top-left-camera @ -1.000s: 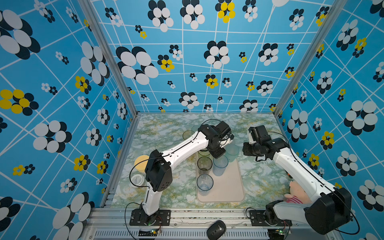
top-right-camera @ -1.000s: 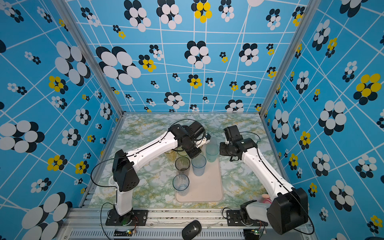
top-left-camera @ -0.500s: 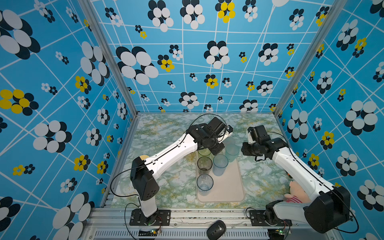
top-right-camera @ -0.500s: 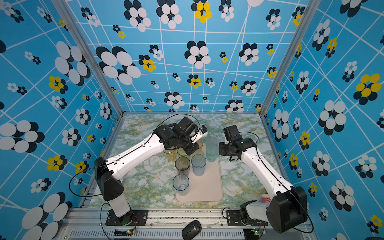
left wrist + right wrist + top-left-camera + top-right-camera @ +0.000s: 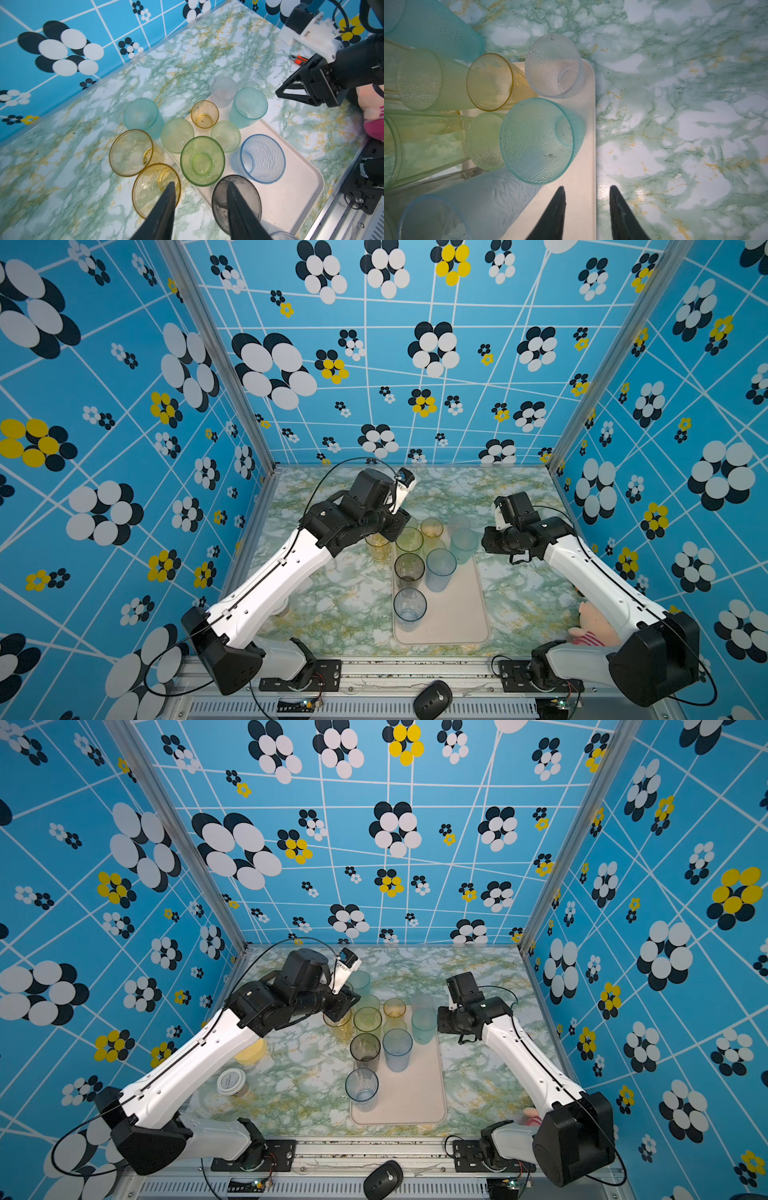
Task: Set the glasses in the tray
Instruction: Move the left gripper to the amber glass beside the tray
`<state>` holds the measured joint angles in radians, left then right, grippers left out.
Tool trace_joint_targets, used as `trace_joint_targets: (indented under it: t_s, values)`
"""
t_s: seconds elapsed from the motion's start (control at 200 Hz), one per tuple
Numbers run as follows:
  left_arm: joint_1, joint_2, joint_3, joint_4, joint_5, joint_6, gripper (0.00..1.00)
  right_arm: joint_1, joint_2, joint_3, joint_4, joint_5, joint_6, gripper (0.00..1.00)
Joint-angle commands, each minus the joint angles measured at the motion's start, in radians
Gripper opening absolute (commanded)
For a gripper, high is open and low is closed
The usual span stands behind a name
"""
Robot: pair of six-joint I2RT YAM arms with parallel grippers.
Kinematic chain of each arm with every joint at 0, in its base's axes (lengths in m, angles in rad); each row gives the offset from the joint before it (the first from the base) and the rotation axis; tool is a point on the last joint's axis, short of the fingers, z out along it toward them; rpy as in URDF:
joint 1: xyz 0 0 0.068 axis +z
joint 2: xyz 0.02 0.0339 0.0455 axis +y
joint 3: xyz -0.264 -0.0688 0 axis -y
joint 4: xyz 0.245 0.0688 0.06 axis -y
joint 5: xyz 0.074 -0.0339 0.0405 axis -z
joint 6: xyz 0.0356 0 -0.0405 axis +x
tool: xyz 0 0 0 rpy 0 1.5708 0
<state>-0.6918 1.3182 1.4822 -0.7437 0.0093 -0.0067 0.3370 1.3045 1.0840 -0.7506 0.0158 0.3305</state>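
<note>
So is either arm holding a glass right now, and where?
Nothing is held. The left end effector and the right end effector both stand open and empty.

Likely lab booth (flower-print walls (image 5: 519, 315))

You look into a booth whose walls (image 5: 374, 364) are bright blue, crossed by thin white lines and scattered with black, white and yellow flowers. Grey metal posts (image 5: 217, 352) rise at the two back corners. Your table top (image 5: 519, 597) is green-and-white marble with yellow veins, edged by a metal rail (image 5: 374, 670) in front. The light is bright and even.
</note>
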Motion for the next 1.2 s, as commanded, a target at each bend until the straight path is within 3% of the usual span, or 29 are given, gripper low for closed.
trace_joint_targets:
  t_s: [0.0,0.205,0.26,0.36,0.6,0.775,1.195]
  values:
    - [0.042,-0.091,-0.088,0.03,-0.049,-0.056,0.49,-0.004,-0.013,-0.016,-0.023,-0.02,0.021,0.38]
    - [0.175,-0.14,-0.176,-0.061,-0.109,-0.098,0.48,0.009,-0.024,-0.032,-0.012,-0.023,0.042,0.38]
    - [0.209,-0.122,-0.184,-0.09,-0.098,-0.1,0.44,0.015,-0.021,-0.031,-0.012,-0.021,0.047,0.38]
    - [0.248,-0.087,-0.206,-0.098,-0.075,-0.104,0.26,0.033,-0.016,-0.026,-0.019,-0.01,0.054,0.38]
    - [0.319,0.041,-0.207,-0.065,0.017,-0.102,0.27,0.074,-0.019,-0.026,-0.023,0.011,0.079,0.38]
    - [0.323,0.125,-0.181,-0.049,0.075,-0.105,0.24,0.088,-0.019,-0.027,-0.026,0.016,0.087,0.38]
    - [0.322,0.183,-0.172,-0.024,0.098,-0.103,0.25,0.094,-0.002,-0.029,-0.012,0.021,0.088,0.38]
